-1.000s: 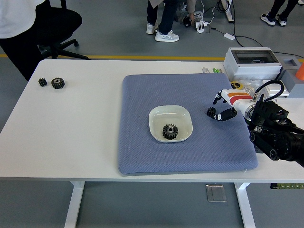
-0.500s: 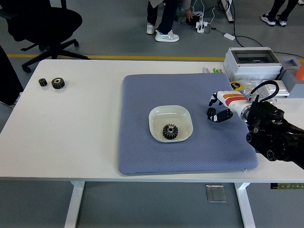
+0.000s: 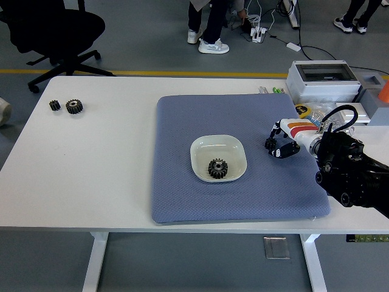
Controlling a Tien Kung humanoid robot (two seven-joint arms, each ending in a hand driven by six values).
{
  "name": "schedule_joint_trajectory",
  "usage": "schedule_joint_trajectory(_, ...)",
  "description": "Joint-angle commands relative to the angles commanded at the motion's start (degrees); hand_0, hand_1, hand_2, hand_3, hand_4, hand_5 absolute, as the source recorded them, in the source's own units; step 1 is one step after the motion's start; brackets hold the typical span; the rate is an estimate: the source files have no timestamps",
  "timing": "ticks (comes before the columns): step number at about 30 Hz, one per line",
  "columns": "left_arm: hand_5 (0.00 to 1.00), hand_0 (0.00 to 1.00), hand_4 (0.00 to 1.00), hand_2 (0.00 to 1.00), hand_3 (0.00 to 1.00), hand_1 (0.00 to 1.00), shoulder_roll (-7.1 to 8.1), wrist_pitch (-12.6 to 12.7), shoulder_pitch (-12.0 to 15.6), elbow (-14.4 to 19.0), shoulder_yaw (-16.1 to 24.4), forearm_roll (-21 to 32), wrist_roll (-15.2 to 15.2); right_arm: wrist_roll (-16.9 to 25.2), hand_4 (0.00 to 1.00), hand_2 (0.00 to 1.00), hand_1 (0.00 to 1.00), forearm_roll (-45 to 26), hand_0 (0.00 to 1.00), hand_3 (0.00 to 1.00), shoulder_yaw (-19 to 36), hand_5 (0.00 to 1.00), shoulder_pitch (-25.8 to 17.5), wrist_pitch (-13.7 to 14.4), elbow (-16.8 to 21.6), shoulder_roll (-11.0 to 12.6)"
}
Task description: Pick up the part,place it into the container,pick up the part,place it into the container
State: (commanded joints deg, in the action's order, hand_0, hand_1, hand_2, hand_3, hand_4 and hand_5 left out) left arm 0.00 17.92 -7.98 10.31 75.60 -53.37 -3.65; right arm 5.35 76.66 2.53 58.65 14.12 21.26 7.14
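A white bowl [image 3: 200,148] sits in the middle of a blue-grey mat [image 3: 176,188]. A black gear [image 3: 217,168] lies inside the bowl. My right hand [image 3: 278,143] comes in from the right and its fingers curl around a small black gear [image 3: 271,144] on the mat, right of the bowl. The gear is partly hidden by the fingers. I cannot tell whether it is lifted off the mat. Two more black gears, one small [image 3: 55,105] and one larger [image 3: 74,106], lie at the table's far left. My left hand is out of view.
A grey box [image 3: 322,79] and other gear stand at the table's back right, close behind my right arm. An office chair [image 3: 58,30] stands beyond the far left corner. People's legs show on the floor at the top.
My right hand has closed in on the small gear and its fingers have curled around it. A person at the far left has walked out of view.
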Motion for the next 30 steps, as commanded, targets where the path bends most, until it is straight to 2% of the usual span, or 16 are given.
schedule_joint_trajectory(5, 0.606, 0.653, 0.694, 0.727, 0.589, 0.641, 0.00, 0.0, -0.1, 0.0, 0.1, -0.1, 0.0, 0.2, 0.811, 0.675, 0.568, -0.2, 0.430, 0.611, 0.1, 0.298, 0.1, 0.4, 0.0, 0.0)
schedule_joint_trajectory(6, 0.606, 0.653, 0.694, 0.728, 0.590, 0.641, 0.00, 0.0, -0.1, 0.0, 0.2, -0.1, 0.0, 0.3, 0.782, 0.608, 0.523, -0.2, 0.382, 0.580, 0.1, 0.293, 0.1, 0.5, 0.1, 0.0)
schedule_joint_trajectory(11, 0.606, 0.653, 0.694, 0.728, 0.590, 0.641, 0.00, 0.0, -0.1, 0.0, 0.2, -0.2, 0.0, 0.3, 0.782, 0.608, 0.523, -0.4, 0.382, 0.580, -0.1, 0.293, 0.1, 0.5, 0.1, 0.0)
schedule_joint_trajectory(12, 0.606, 0.652, 0.694, 0.729, 0.590, 0.641, 0.00, 0.0, -0.1, 0.0, 0.2, -0.2, 0.0, 0.2, 0.773, 0.587, 0.504, -0.4, 0.356, 0.566, -0.2, 0.294, 0.0, 0.5, 0.1, 0.0)
schedule_joint_trajectory(30, 0.607, 0.653, 0.695, 0.730, 0.591, 0.642, 0.00, -0.1, -0.4, 0.0, -0.1, 0.1, 0.0, 0.2, 0.763, 0.576, 0.502, -1.8, 0.351, 0.566, -1.4, 0.292, -0.7, 0.7, -0.2, -0.4)
